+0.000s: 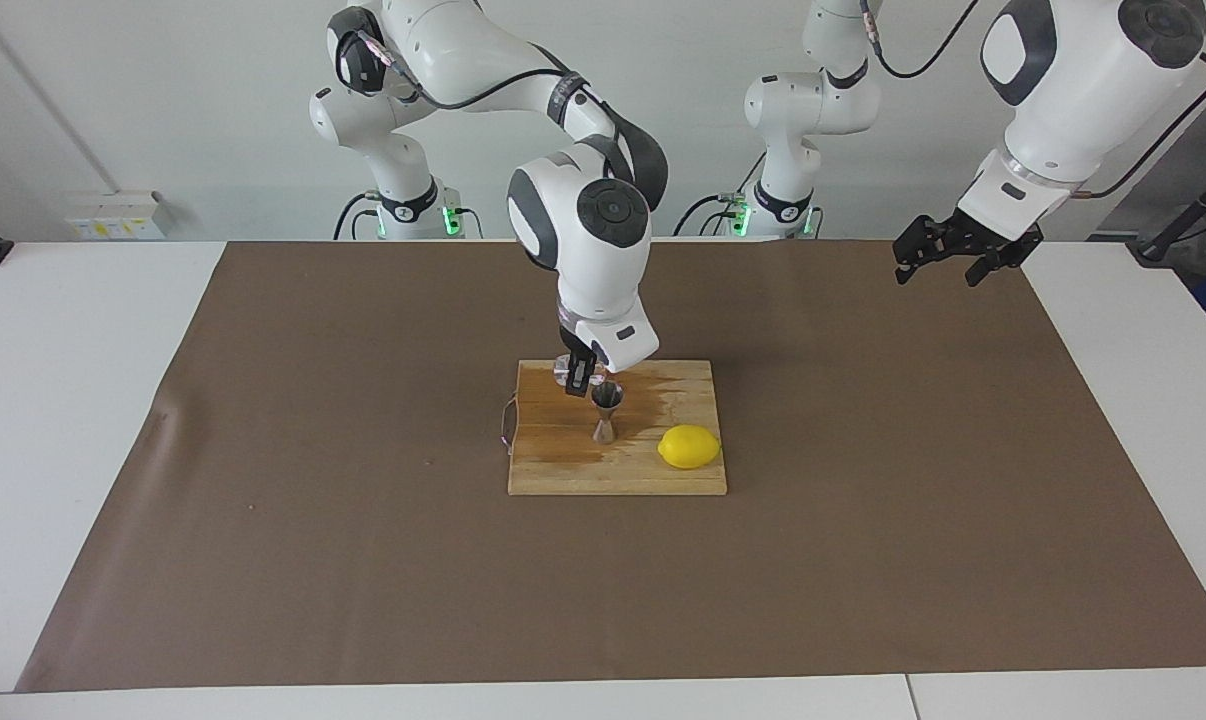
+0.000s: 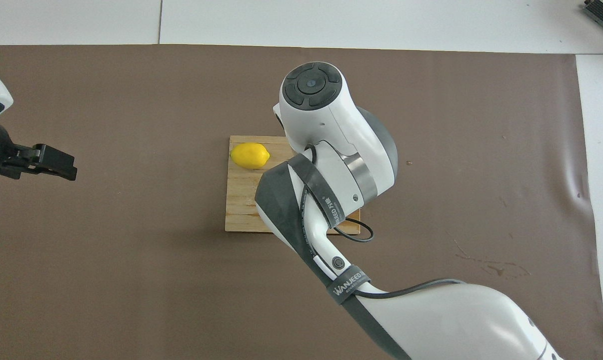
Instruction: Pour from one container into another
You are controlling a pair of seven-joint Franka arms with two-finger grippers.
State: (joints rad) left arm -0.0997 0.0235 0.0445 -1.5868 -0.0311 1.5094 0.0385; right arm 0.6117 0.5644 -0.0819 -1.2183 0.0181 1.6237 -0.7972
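The dark fabric strap (image 2: pixel 349 285) around the right arm's white forearm reads "WANJEED". A second dark strap (image 2: pixel 331 207) carries similar lettering, too slanted to read.

Right claw (image 1: pixel 580 377) clamped on glass cup (image 1: pixel 566 369) over upright jigger (image 1: pixel 605 412).

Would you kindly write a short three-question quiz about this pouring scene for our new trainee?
1. True or false: the lemon lies on the brown mat, off the cutting board.
2. Which gripper holds the glass cup beside the jigger's top?
   A. left gripper
   B. right gripper
3. Fill in: the waiting gripper hangs with open jaws toward the ____ arm's end of the table.

Key:
1. False; it lies on the board, toward the left arm's end.
2. B
3. left
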